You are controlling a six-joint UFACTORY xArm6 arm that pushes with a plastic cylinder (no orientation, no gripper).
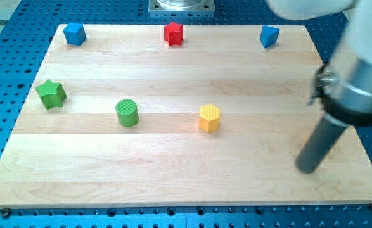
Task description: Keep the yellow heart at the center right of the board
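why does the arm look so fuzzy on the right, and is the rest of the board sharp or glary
In the camera view, the arm's upper body at the view's right is close to the lens and blurred; my tip is softer than the blocks. The yellow block and green cylinder are crisp, with small soft shadows. The board is evenly lit, no harsh glare.

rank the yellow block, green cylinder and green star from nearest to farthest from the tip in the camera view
From my tip at the view's lower right:
1. Yellow block, near the board's middle.
2. Green cylinder, left of the middle.
3. Green star, by the view's left edge.
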